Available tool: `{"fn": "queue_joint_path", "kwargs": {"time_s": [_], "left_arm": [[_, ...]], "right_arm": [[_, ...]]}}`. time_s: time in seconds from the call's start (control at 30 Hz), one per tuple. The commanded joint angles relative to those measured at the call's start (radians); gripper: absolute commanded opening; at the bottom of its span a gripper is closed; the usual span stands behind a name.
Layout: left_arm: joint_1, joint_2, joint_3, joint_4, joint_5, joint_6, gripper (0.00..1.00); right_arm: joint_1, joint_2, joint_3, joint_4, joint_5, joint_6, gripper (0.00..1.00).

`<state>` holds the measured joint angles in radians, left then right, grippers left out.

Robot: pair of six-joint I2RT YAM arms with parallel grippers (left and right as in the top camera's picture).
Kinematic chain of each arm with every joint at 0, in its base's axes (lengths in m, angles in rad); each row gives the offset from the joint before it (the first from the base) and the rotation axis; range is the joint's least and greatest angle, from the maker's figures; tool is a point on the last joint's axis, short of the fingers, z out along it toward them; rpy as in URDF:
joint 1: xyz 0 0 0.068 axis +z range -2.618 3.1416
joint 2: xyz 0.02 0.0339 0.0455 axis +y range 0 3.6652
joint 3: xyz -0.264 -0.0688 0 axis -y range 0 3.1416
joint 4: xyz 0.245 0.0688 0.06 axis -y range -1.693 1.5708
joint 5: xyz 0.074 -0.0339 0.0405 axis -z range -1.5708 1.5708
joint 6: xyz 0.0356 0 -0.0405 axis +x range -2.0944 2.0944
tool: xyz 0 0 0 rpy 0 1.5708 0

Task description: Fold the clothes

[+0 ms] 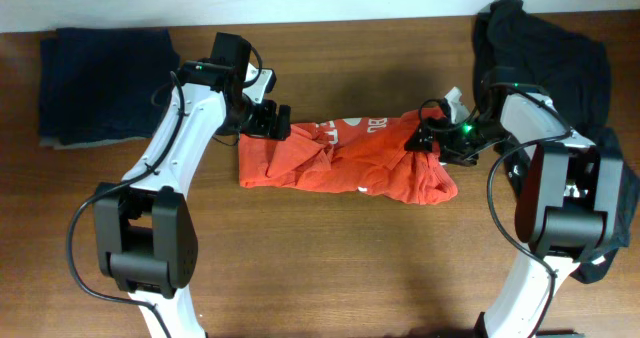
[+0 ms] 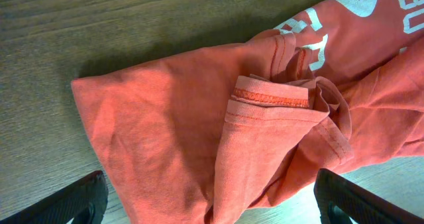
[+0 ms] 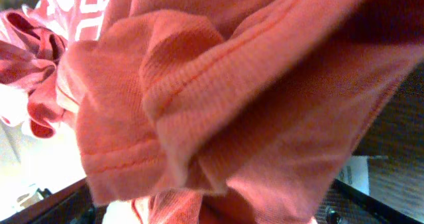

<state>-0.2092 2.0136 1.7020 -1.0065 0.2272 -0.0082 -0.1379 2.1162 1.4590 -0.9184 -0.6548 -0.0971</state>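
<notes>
An orange-red T-shirt with white lettering lies crumpled across the middle of the wooden table. My left gripper hovers over the shirt's upper left corner. In the left wrist view its jaws are spread wide, with a folded hem of the shirt below them. My right gripper is down on the shirt's upper right edge. In the right wrist view bunched shirt fabric fills the frame close to the camera. It lies between the jaws, which sit wide apart at the bottom corners.
A folded dark garment lies at the back left. A pile of dark clothes sits at the back right, beside the right arm. A small white item lies just behind the right gripper.
</notes>
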Motion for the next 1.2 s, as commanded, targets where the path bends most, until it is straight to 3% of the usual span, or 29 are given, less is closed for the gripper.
{"fn": "queue_joint_path", "kwargs": {"time_s": [0.0, 0.1, 0.23, 0.27, 0.5, 0.67, 0.9, 1.17], "left_arm": [[0.0, -0.032, 0.017, -0.002, -0.008, 0.002, 0.99], [0.0, -0.032, 0.017, -0.002, -0.008, 0.002, 0.99], [0.0, -0.032, 0.017, -0.005, -0.008, 0.002, 0.99], [0.0, -0.032, 0.017, -0.006, -0.008, 0.002, 0.99], [0.0, -0.032, 0.017, -0.027, -0.053, 0.009, 0.99], [0.018, -0.032, 0.019, -0.025, -0.052, 0.009, 0.99], [0.134, -0.054, 0.055, -0.028, -0.049, 0.009, 0.99], [0.346, -0.067, 0.053, -0.037, -0.095, 0.068, 0.99]], "right_arm": [[0.034, 0.019, -0.049, 0.036, -0.016, -0.019, 0.84], [0.032, 0.019, -0.064, 0.056, 0.079, 0.052, 0.45], [-0.017, 0.018, -0.063, 0.063, 0.155, 0.08, 0.12], [-0.043, 0.017, -0.06, 0.061, 0.155, 0.08, 0.09], [-0.205, -0.001, 0.021, -0.033, 0.088, 0.026, 0.04], [-0.198, -0.059, 0.095, -0.122, 0.079, -0.004, 0.04], [0.001, -0.154, 0.205, -0.204, 0.079, 0.008, 0.04], [0.309, -0.157, 0.254, -0.066, 0.106, 0.154, 0.04]]}}
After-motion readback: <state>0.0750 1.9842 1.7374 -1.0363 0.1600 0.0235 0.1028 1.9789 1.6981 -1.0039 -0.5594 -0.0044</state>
